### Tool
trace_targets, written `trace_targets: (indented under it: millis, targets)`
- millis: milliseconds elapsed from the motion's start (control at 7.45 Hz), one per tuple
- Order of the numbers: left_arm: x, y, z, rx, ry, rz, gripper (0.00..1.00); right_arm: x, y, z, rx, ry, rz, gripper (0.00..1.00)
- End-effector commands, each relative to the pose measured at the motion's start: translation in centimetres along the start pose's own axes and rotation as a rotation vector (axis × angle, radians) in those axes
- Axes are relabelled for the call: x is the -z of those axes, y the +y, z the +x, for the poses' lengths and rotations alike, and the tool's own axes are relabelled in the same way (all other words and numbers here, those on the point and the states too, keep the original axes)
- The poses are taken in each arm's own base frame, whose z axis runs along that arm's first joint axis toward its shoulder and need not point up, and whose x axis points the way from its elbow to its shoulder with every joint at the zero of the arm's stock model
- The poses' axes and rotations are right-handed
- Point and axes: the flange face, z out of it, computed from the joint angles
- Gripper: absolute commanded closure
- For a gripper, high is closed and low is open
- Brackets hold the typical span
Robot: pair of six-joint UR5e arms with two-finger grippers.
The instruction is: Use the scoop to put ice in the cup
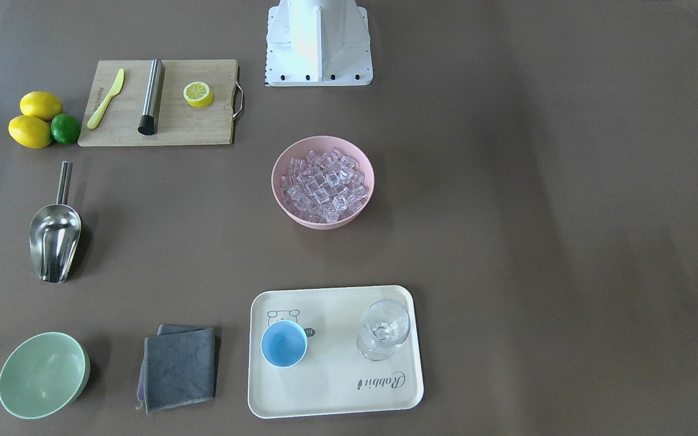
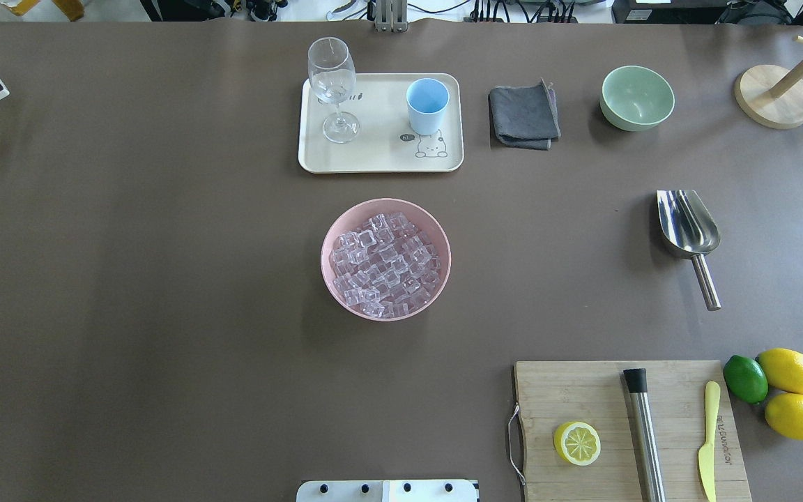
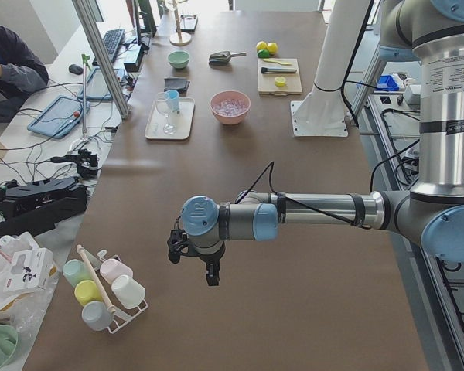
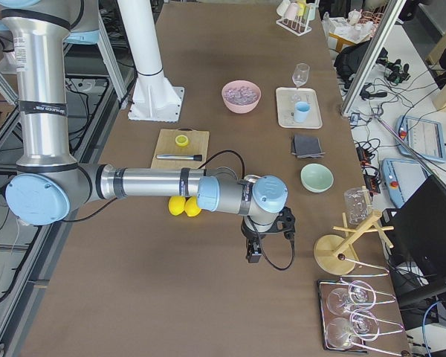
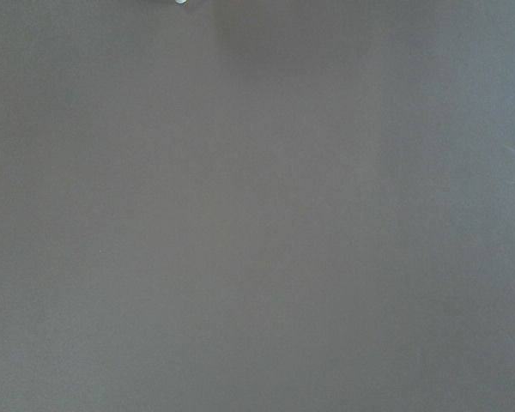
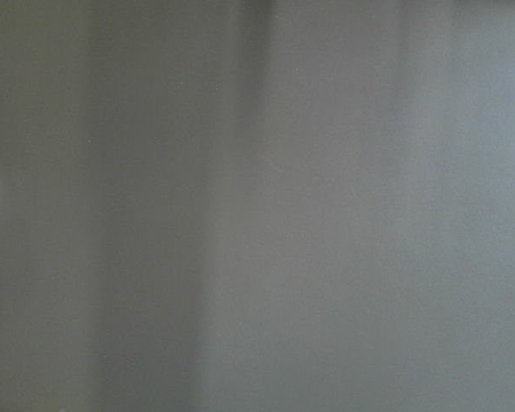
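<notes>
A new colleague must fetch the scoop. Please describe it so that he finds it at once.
Find the wooden cutting board on the robot's right side of the table. Just beyond it, toward the green bowl, the scoop lies alone on the brown surface. Unlike the straight steel cylinder on the board, it has a wide trough-shaped bowl.

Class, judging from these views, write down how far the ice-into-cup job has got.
Done: nothing; the cup stands empty on the tray. In hand: nothing; the scoop lies untouched on the table, and the left gripper and right gripper hang far from it. Left: grasp the scoop, load ice from the pink bowl, tip it into the cup.
</notes>
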Motion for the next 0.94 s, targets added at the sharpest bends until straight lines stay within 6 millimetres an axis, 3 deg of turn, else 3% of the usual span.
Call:
trace_targets:
  millis: [0,537,805]
  targets:
    - [0.0,0.1,0.0,-0.001,0.0,0.002,0.01,0.6,-0.3,-0.4,0.006,0.002,0.01,0.0]
    - [0.2,-0.2,0.4,-0.009,0.0,0.005,0.01,0.1,0.2,-0.2,-0.006,-0.024,0.005,0.0]
    - [0.2,-0.3,0.5,-0.01,0.0,0.004,0.01,1.1,-0.7,-1.4,-0.025,-0.02,0.025,0.0]
